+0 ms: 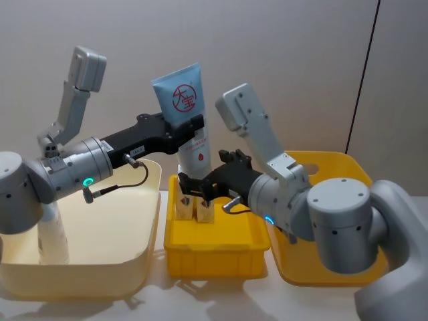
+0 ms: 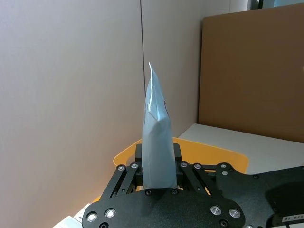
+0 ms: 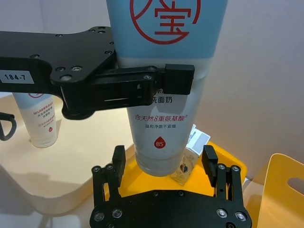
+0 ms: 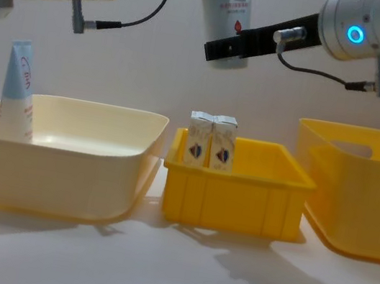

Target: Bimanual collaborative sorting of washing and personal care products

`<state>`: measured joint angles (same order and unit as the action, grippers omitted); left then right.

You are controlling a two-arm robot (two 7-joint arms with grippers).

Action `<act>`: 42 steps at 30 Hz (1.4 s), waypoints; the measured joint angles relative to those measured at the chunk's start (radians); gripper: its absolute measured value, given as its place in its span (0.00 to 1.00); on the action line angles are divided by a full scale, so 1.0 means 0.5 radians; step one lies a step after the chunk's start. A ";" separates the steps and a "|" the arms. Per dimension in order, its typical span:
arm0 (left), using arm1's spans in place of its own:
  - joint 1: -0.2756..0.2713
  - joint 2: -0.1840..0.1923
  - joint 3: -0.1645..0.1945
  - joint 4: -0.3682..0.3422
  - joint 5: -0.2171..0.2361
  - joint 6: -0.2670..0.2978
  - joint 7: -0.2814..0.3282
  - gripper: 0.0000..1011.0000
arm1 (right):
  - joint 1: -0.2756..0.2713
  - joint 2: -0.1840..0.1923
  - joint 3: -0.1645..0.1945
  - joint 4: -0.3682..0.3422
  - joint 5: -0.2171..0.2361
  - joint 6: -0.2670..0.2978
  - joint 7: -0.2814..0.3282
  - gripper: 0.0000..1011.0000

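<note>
A pale cream plastic bin [image 4: 61, 171] sits leftmost, and a pale tube with red print [image 4: 17, 95] stands upright at its far-left end. Over the small yellow plastic crate [image 4: 235, 200] in the middle, the left gripper [image 1: 188, 128] is clamped on a light-blue squeeze tube [image 1: 180, 97], which it holds upright with the cap end down. The tube's red circle encloses "宝", with "洗面奶" and "B5" lower down. A tag on that gripper reads "184-7". Two cream cartons with blue-red diamond marks [image 4: 198, 140] stand side by side in the crate. The right gripper [image 3: 164, 161] sits under the held tube, its fingers [image 3: 118, 160] spread either side of the cap end and clear of it. A large yellow plastic bin [image 4: 354, 206] stands rightmost.
</note>
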<state>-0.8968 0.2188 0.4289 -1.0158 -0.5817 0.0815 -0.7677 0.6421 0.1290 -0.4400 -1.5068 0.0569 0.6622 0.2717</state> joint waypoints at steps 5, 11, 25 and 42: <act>-0.004 0.001 0.008 0.015 -0.013 -0.008 -0.006 0.30 | 0.012 -0.028 0.002 0.036 -0.005 -0.005 -0.004 0.99; -0.013 0.000 0.016 0.033 -0.023 -0.015 -0.013 0.30 | 0.027 -0.058 0.009 0.071 -0.009 -0.012 -0.010 0.99; -0.038 0.000 0.035 0.070 -0.049 -0.028 -0.030 0.30 | 0.073 -0.128 0.021 0.161 -0.024 -0.048 -0.020 0.99; -0.047 0.002 0.042 0.084 -0.060 -0.033 -0.036 0.30 | 0.094 -0.158 0.026 0.200 -0.033 -0.065 -0.024 0.66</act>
<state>-0.9203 0.2199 0.4501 -0.9739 -0.6118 0.0648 -0.7859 0.6892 0.0501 -0.4269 -1.4066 0.0406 0.6297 0.2596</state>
